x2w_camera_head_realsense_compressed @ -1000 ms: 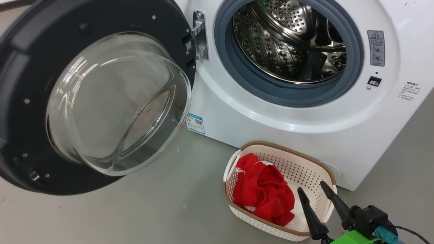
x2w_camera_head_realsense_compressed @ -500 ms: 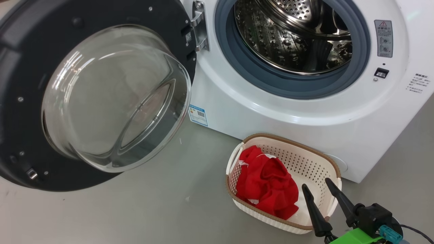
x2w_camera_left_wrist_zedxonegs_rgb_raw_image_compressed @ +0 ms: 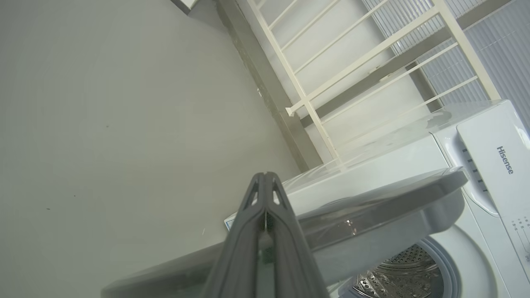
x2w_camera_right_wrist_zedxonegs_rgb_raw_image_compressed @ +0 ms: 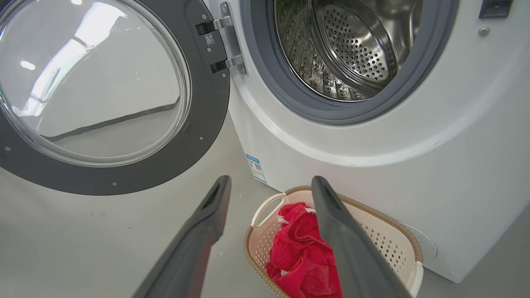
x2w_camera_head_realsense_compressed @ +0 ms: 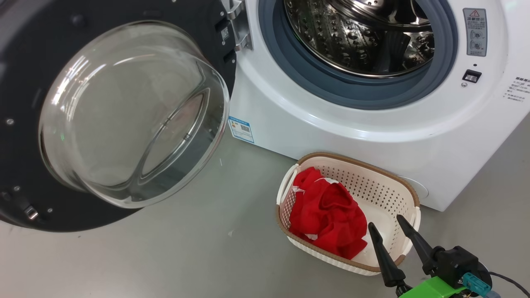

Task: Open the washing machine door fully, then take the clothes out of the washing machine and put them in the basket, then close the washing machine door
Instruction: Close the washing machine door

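A smooth grey floor [x2w_camera_head_realsense_compressed: 165, 256] carries the big white boxy front-loading washing machine [x2w_camera_head_realsense_compressed: 372, 136], whose grey rubber gasket [x2w_camera_head_realsense_compressed: 290, 78] rings a shining perforated steel drum [x2w_camera_head_realsense_compressed: 356, 37]. Hinged on its left side, the large round door with the wide glossy black rim [x2w_camera_head_realsense_compressed: 25, 62] and a clear bulging glass bowl [x2w_camera_head_realsense_compressed: 132, 111] stands swung fully outward, well clear of the opening. On the floor just in front of the machine's lower front sits the small cream plastic rectangular basket with perforated sides and a brown woven-look rim [x2w_camera_head_realsense_compressed: 397, 186]. Inside it, bunched against its left end, lies the bundle of bright red soft fabric clothes with white patches [x2w_camera_head_realsense_compressed: 327, 215]. The right gripper [x2w_camera_head_realsense_compressed: 386, 221] hangs over the basket's near right corner, its two long dark fingers spread wide with nothing between them. The left gripper [x2w_camera_left_wrist_zedxonegs_rgb_raw_image_compressed: 265, 174], seen from its own wrist, has its fingers pressed tightly together, gripping nothing, pointing towards the door's outer side; whether its tips touch the door cannot be told. A small blue label [x2w_camera_head_realsense_compressed: 240, 129] marks the machine's lower front corner.
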Motion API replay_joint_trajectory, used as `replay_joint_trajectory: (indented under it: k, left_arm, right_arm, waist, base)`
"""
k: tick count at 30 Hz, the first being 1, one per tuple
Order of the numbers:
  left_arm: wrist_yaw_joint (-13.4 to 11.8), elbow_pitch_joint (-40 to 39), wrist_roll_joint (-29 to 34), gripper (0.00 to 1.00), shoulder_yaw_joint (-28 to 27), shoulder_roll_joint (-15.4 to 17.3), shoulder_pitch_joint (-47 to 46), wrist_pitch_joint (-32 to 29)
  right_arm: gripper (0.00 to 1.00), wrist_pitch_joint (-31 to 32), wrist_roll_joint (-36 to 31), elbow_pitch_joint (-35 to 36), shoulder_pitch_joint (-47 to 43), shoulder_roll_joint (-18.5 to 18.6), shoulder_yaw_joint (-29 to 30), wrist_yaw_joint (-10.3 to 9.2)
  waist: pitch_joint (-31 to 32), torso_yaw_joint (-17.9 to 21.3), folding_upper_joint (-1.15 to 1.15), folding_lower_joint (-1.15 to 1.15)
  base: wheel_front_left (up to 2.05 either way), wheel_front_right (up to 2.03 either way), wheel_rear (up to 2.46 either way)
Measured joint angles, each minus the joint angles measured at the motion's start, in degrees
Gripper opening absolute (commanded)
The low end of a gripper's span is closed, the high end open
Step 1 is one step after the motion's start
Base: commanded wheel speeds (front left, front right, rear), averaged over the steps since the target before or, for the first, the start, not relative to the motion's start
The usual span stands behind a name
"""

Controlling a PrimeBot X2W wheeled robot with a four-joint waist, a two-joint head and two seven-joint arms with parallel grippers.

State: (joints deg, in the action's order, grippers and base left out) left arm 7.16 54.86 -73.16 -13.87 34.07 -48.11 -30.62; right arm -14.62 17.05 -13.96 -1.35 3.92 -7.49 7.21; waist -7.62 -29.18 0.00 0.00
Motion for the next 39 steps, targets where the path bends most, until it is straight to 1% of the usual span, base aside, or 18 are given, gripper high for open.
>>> replay_joint_trajectory:
  k: [6, 12, 18, 22, 30, 39]
  left_arm:
    - [0.0, -1.0, -1.9, 0.00, 1.4, 0.0, 0.4, -6.3]
    - [0.0, -4.7, -3.3, 0.00, 2.4, 0.8, 3.0, -9.9]
    - [-0.1, -10.5, -3.7, 0.00, 4.1, 2.5, 6.4, -13.3]
    - [-0.1, -14.2, -4.1, 0.00, 4.9, 3.2, 8.9, -14.5]
    - [-0.1, -22.1, -7.8, 0.00, 7.0, 2.0, 13.3, -18.6]
    - [-0.1, -32.2, -12.1, 0.00, 8.4, 2.3, 18.0, -23.5]
  right_arm:
    - [1.00, 0.0, 0.0, 0.0, 0.2, 0.0, 0.0, 0.00]
    - [1.00, 0.0, 0.0, 0.0, 0.3, 0.0, 0.1, 0.00]
    - [1.00, 0.0, 0.0, 0.0, 0.3, -0.1, 0.2, 0.00]
    - [1.00, 0.0, 0.0, 0.1, 0.3, -0.1, 0.6, 0.00]
    - [1.00, 0.0, 0.0, 0.5, 0.2, -0.2, 1.7, 0.00]
    - [1.00, 0.0, 0.0, 1.0, -0.8, -0.4, 2.7, 0.00]
  waist:
    - [-0.2, 0.6, 0.00, 0.00]
    - [0.0, 1.1, 0.00, 0.00]
    - [0.2, 1.3, 0.00, 0.00]
    - [0.6, 1.5, 0.00, 0.00]
    - [1.4, 2.1, 0.00, 0.00]
    - [2.4, 3.8, 0.00, 0.00]
  base:
    - [0.00, 0.00, 0.00]
    - [0.00, 0.00, 0.00]
    - [0.00, 0.00, 0.00]
    - [0.00, 0.00, 0.00]
    - [0.00, 0.00, 0.00]
    - [0.00, 0.00, 0.00]
